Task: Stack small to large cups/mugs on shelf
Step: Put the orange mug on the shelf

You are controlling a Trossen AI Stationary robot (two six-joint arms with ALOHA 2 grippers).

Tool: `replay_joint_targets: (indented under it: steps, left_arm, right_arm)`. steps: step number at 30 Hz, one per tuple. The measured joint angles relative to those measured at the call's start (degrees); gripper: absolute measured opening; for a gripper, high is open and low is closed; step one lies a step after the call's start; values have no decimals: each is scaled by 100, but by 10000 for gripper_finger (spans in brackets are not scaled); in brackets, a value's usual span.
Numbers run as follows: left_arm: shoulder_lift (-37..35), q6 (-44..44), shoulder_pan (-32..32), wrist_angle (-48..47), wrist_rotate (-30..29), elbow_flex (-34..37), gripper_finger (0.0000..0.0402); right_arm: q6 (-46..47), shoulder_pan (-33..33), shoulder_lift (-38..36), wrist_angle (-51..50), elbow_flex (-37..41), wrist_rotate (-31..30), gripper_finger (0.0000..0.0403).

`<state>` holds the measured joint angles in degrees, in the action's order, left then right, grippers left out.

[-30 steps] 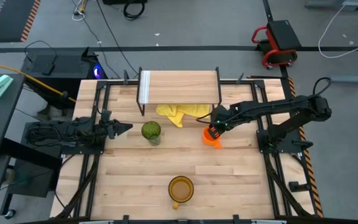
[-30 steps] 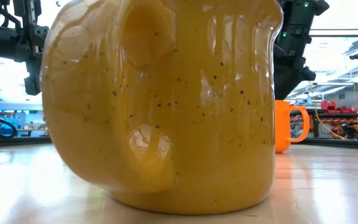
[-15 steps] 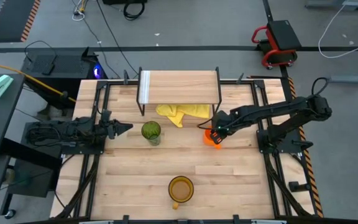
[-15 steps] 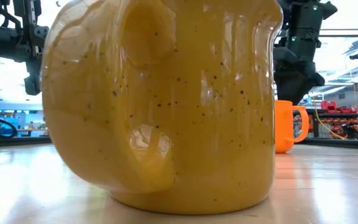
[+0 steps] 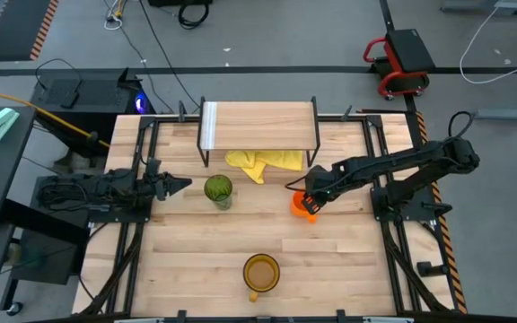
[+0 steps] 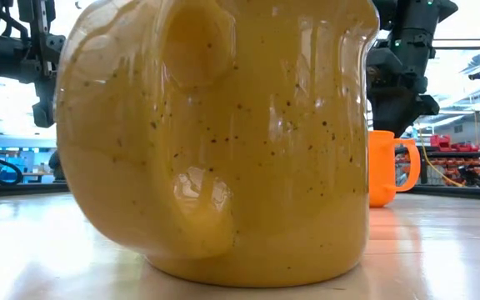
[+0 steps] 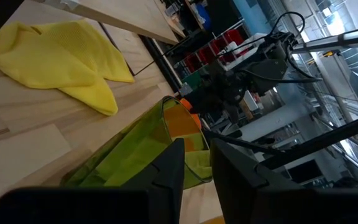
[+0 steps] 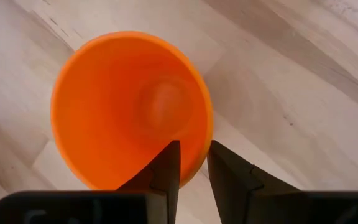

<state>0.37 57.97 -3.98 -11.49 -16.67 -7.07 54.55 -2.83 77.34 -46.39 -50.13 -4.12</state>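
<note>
The small orange mug (image 5: 302,205) stands on its base on the table right of centre; it also shows in the low view (image 6: 387,167) and the right wrist view (image 8: 129,106). My right gripper (image 5: 310,198) is over it, part open at its rim. The green tumbler (image 5: 218,189) stands upright left of centre. My left gripper (image 5: 184,185) waits part open just to the tumbler's left, level with it, touching nothing. The amber-yellow mug (image 5: 260,272) stands near the front edge and fills the low view (image 6: 215,142). The shelf (image 5: 258,125) stands at the back on thin black legs. My right gripper straddles the orange mug's rim (image 8: 205,134). One finger (image 8: 166,165) is inside the mug and the other finger (image 8: 229,171) is outside. The fingers come from above, pointing down. The mug stands upright with its base on the table (image 6: 440,242).
A yellow cloth (image 5: 264,163) lies crumpled on the table, partly under the shelf's front edge and just behind the orange mug. Black frame rails (image 5: 380,161) run along both table sides. Open tabletop lies between the cups.
My right gripper has gone down and toward the table's near edge, onto the orange mug. The mug still stands on the table at about the same place.
</note>
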Motion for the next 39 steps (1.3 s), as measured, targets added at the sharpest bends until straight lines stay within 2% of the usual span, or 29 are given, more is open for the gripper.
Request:
replay_joint_targets:
  steps: [10,17,21,24,29,32,35,39]
  left_arm:
    - [1,99,1,0,0,0,89]
    - [0,99,2,0,0,0,83]
    - [1,102,2,0,2,0,87]
    - [-1,102,1,0,2,0,91]
    - [1,102,2,0,2,0,88]
    - [1,102,2,4,2,0,85]
    - [1,104,1,11,3,0,87]
    - [-1,106,2,11,2,0,91]
  right_arm:
    - [105,2,-361,10,0,-4,94]
    - [119,-78,-1097,-339,-2,-7,95]
    - [488,-347,-1656,-812,-4,-13,93]
    - [873,-899,-2015,-819,18,-242,93]
    - [1954,-2335,-2548,285,747,-1044,93]
    - [2901,-2846,-2797,895,1426,-1660,93]
    - [3185,-3095,-2905,2257,2245,-1909,93]
    - [3226,-3014,-2859,4079,3208,-2010,93]
